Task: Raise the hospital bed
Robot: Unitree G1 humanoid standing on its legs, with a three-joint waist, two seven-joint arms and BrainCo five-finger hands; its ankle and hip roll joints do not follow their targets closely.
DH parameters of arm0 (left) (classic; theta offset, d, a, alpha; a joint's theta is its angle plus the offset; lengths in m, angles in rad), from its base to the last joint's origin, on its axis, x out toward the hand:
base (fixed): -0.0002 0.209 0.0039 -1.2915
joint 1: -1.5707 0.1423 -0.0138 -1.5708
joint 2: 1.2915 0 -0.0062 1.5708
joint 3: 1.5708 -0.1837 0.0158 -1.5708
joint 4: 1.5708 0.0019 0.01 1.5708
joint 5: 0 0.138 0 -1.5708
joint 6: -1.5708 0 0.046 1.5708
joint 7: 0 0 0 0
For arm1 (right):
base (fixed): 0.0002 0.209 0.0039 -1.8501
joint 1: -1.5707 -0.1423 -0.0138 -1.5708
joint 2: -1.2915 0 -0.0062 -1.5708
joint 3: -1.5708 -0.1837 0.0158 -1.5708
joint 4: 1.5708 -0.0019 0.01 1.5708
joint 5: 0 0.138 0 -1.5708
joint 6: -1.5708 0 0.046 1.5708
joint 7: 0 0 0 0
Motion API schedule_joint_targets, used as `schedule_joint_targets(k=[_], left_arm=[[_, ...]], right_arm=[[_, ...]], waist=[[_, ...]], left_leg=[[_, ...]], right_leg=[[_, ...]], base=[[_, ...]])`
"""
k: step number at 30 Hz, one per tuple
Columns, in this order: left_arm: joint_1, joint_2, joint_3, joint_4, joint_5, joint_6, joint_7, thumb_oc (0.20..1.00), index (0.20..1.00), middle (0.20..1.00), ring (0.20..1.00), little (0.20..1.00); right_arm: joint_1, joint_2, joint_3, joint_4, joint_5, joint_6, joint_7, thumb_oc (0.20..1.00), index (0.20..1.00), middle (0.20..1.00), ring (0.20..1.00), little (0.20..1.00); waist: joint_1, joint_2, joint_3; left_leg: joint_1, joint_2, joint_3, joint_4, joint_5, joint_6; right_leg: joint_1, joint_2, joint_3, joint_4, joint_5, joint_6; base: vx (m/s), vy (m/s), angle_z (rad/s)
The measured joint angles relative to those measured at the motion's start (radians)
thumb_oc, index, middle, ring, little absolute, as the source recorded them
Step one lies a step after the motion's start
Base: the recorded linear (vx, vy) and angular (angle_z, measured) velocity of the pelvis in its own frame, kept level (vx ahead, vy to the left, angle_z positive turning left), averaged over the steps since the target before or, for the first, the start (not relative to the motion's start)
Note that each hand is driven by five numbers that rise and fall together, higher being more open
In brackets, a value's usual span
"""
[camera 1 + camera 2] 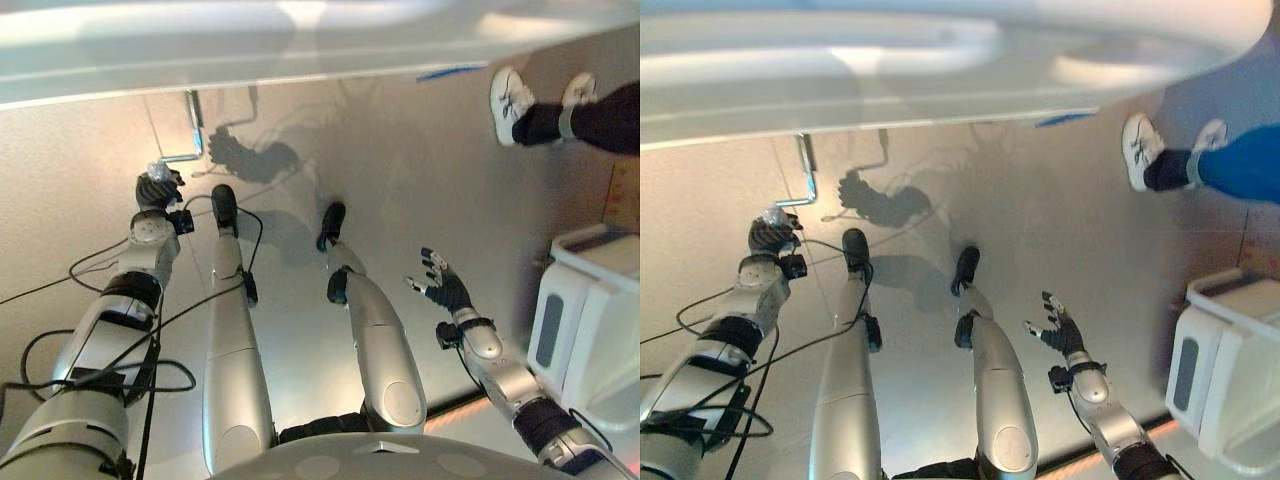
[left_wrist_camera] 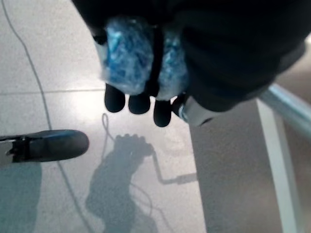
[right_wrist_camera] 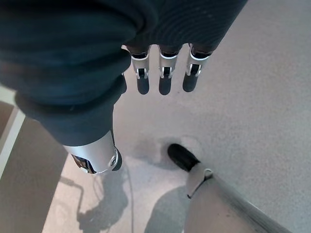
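The hospital bed's pale underside edge (image 1: pixel 250 50) runs across the far side. A bent metal crank (image 1: pixel 193 140) hangs down from it at the left. Its grip, wrapped in crinkly blue-clear plastic (image 2: pixel 126 53), lies inside my left hand (image 1: pixel 155 190), whose fingers (image 2: pixel 138 103) are curled round it. The crank's metal rod (image 2: pixel 286 107) runs on past the hand. Low on the right, over bare floor and away from the bed, my right hand (image 1: pixel 447 290) hovers with its fingers (image 3: pixel 165 77) straight and spread, holding nothing.
A person's legs in white shoes (image 1: pixel 510 100) stand at the far right beside the bed. A white boxy unit (image 1: pixel 590 320) stands on the floor close to my right arm. Grey floor lies between the two arms.
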Motion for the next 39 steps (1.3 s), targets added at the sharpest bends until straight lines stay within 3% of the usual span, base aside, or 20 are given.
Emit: schedule_joint_targets(k=[8, 20, 30, 32, 37, 39], left_arm=[[-0.073, 0.008, 0.014, 0.025, -0.001, 0.009, 0.040, 0.200, 0.200, 0.200, 0.200, 0.200], [-0.100, -0.059, 0.020, 0.029, -0.010, 0.005, 0.092, 0.200, 0.200, 0.200, 0.200, 0.200], [-0.047, -0.091, 0.022, -0.016, -0.051, 0.001, 0.124, 0.200, 0.200, 0.200, 0.200, 0.200], [-0.010, -0.105, 0.021, -0.063, -0.051, -0.005, 0.124, 0.200, 0.200, 0.200, 0.200, 0.200], [0.078, -0.163, 0.003, -0.192, -0.051, -0.008, 0.116, 0.200, 0.200, 0.200, 0.200, 0.200], [0.100, -0.181, -0.024, -0.223, -0.051, -0.010, 0.102, 0.200, 0.200, 0.200, 0.200, 0.200]], right_arm=[[-0.004, -0.031, 0.006, -0.061, 0.000, -0.023, -0.025, 1.000, 1.000, 1.000, 1.000, 1.000], [-0.003, -0.042, 0.006, -0.089, -0.001, -0.032, -0.056, 1.000, 1.000, 1.000, 1.000, 1.000], [-0.009, -0.031, 0.005, -0.047, -0.004, -0.043, -0.059, 1.000, 1.000, 1.000, 1.000, 1.000], [-0.016, -0.021, 0.016, -0.006, -0.005, -0.043, -0.063, 1.000, 1.000, 1.000, 1.000, 1.000], [-0.020, -0.006, 0.033, 0.060, -0.023, -0.043, -0.063, 1.000, 1.000, 1.000, 1.000, 1.000], [-0.025, -0.004, 0.034, 0.096, -0.026, -0.042, -0.060, 1.000, 1.000, 1.000, 1.000, 1.000]], waist=[[-0.027, 0.000, 0.000], [-0.064, 0.001, 0.001], [-0.079, 0.005, 0.003], [-0.069, 0.010, 0.007], [-0.034, 0.020, 0.011], [-0.024, 0.039, 0.015]], left_leg=[[-0.104, 0.022, 0.061, 0.050, -0.008, 0.001], [-0.089, 0.043, 0.162, 0.030, -0.004, -0.018], [0.035, 0.026, 0.222, -0.101, 0.034, -0.030], [0.094, 0.023, 0.231, -0.155, 0.059, -0.034], [0.208, 0.011, 0.238, -0.212, 0.063, -0.032], [0.240, 0.004, 0.234, -0.228, 0.067, -0.028]], right_leg=[[-0.200, -0.008, 0.071, 0.139, -0.022, -0.020], [-0.309, -0.006, 0.130, 0.231, -0.044, -0.049], [-0.286, 0.003, 0.183, 0.199, -0.027, -0.052], [-0.242, 0.010, 0.183, 0.170, -0.017, -0.059], [-0.142, 0.004, 0.182, 0.147, -0.025, -0.046], [-0.109, -0.002, 0.177, 0.144, -0.030, -0.040]], base=[[-0.01, -0.076, -0.19], [0.00, -0.108, -0.12], [0.00, -0.046, -0.14], [-0.02, -0.005, -0.10], [0.00, 0.001, -0.01], [0.00, 0.002, 0.10]])
